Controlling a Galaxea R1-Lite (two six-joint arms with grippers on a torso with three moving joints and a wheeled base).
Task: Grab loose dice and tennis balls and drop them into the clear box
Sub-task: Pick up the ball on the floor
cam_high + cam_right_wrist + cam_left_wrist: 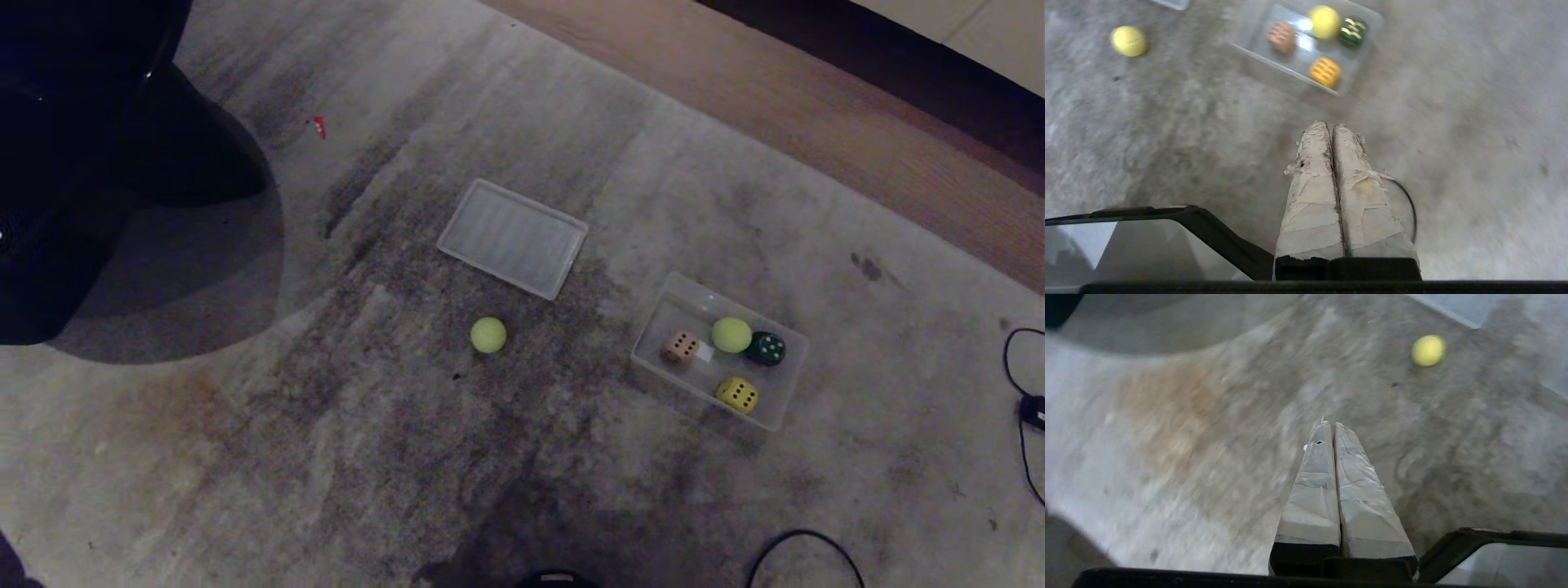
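Left tool (1334, 425): fingers pressed together, nothing held, raised above grey carpet (245, 457).
Right tool (1331, 125): likewise closed, empty.
Loose fuzzy yellow-green tennis ball (488, 335): on carpet, well apart from both tools, beside clear plastic box (788, 377).

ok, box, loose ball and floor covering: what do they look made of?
Clear box: thin transparent plastic, glossy; contents show through its walls. Loose tennis ball: yellow-green and matte, probably felt. Carpet: grey, short-pile textile by its mottled, streaky look, with stains.
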